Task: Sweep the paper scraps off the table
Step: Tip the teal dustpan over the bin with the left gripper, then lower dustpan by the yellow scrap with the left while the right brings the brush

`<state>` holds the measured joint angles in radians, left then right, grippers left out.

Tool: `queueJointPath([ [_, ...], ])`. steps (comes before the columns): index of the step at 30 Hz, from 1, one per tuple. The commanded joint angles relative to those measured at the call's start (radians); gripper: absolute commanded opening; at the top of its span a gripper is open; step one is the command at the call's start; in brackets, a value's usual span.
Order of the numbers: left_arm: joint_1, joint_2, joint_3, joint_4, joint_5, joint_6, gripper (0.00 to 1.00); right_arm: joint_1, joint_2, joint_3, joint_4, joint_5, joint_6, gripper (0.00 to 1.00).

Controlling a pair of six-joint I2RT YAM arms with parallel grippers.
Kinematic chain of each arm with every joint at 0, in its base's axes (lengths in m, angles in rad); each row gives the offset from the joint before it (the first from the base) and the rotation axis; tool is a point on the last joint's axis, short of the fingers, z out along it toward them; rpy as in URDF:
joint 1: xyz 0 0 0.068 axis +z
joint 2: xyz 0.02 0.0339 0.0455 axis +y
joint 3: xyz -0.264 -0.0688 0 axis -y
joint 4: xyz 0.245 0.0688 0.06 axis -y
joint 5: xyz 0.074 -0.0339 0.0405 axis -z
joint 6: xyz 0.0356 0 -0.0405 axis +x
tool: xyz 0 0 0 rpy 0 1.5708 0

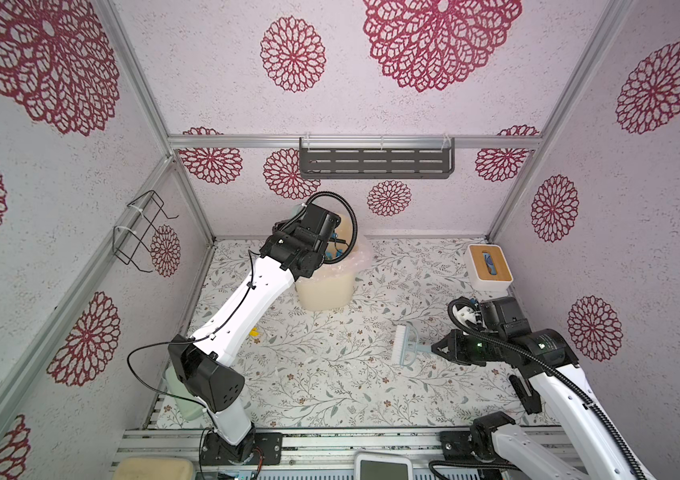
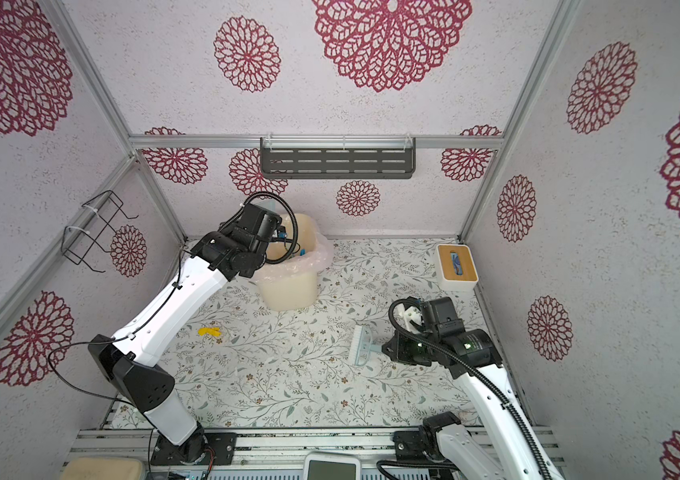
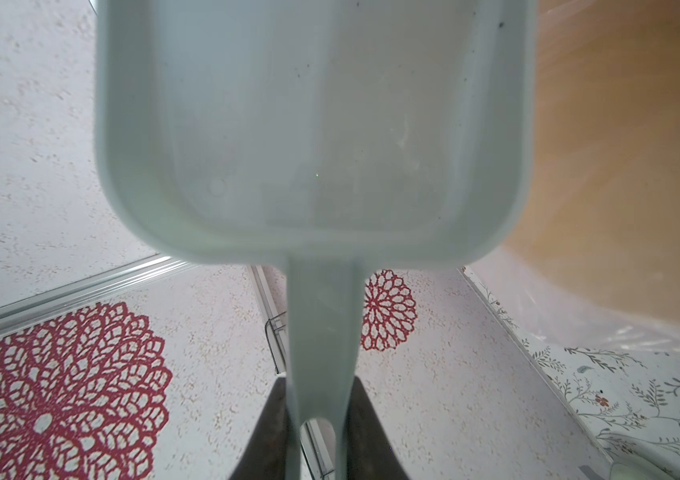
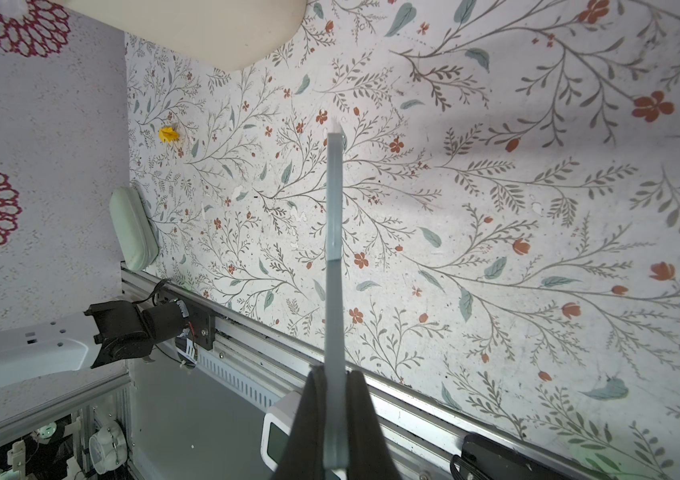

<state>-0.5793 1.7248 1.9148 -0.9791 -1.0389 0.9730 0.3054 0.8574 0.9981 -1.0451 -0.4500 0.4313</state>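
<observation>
1. Spotting one crumpled yellow paper scrap (image 2: 209,331) on the table (image 2: 288,386), beside my left arm (image 2: 163,307).
2. My left gripper (image 3: 319,380) is clamped on the dustpan (image 3: 309,124) handle, over the bin (image 2: 288,291).
3. My right gripper (image 4: 335,372) is pinching the brush (image 2: 361,343).

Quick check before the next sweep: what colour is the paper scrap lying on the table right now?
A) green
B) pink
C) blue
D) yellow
D: a single yellow scrap lies on the table in both top views and the right wrist view.

Yellow scrap (image 1: 253,331) half hidden behind left arm (image 1: 242,307), dustpan (image 3: 313,124) mouth cut off
</observation>
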Motion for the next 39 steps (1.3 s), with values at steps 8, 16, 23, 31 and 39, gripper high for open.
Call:
queueJointPath([
  [8,-0.015,-0.034,0.041,-0.071,0.032,-0.213,0.00,-0.005,-0.020,-0.010,0.031,-0.011,0.033,0.00],
  [16,-0.055,-0.106,0.083,-0.191,0.305,-0.626,0.00,0.020,-0.035,-0.087,0.149,-0.065,0.114,0.00],
  [23,-0.054,-0.330,-0.156,-0.096,0.512,-0.855,0.00,0.204,-0.034,-0.173,0.380,0.021,0.281,0.00],
  [31,-0.018,-0.498,-0.316,-0.125,0.669,-0.983,0.00,0.462,0.097,-0.240,0.760,0.131,0.434,0.00],
  [39,0.069,-0.613,-0.433,-0.127,0.843,-1.071,0.00,0.624,0.380,-0.210,1.174,0.130,0.503,0.00],
])
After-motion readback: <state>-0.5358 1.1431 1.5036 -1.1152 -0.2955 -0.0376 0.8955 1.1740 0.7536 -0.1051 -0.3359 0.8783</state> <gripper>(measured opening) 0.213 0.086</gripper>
